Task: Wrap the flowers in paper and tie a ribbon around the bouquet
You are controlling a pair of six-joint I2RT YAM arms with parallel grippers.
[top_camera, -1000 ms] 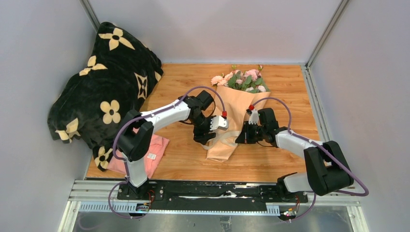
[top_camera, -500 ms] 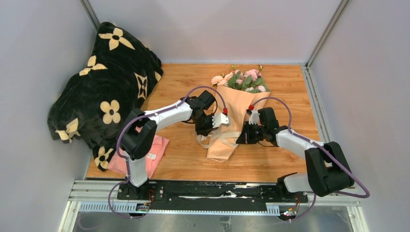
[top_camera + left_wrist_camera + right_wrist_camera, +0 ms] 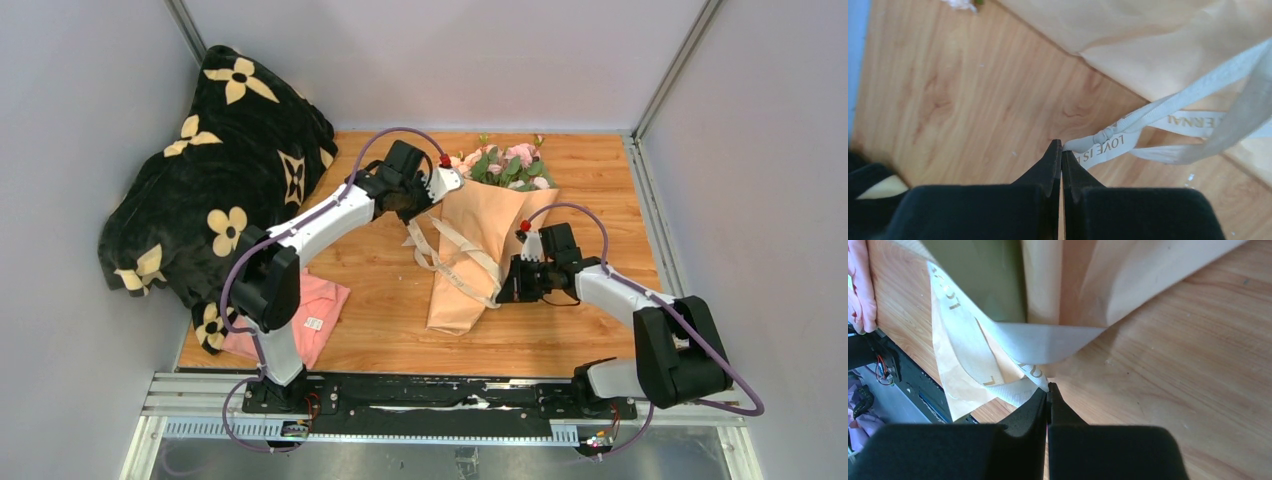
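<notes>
Wood tbl (image 3: pixel 380 300): both grippers (image 3: pixel 1061 143) (image 3: pixel 1047 386) pinch ribbon (image 3: pixel 1108 148)

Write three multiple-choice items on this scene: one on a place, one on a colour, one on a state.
1. The pink cloth lies: A) against the far wall B) near-left on the table C) against the right wall.
2. The paper shows outside: A) peach-orange B) blue C) white.
3. The left gripper is: A) wide open B) shut on the ribbon C) shut on the pink cloth.
Answers: 1 B, the top view shows it at the near-left edge; 2 A, the cone is peach-orange; 3 B, the left wrist view shows closed jaws pinching the ribbon.
</notes>
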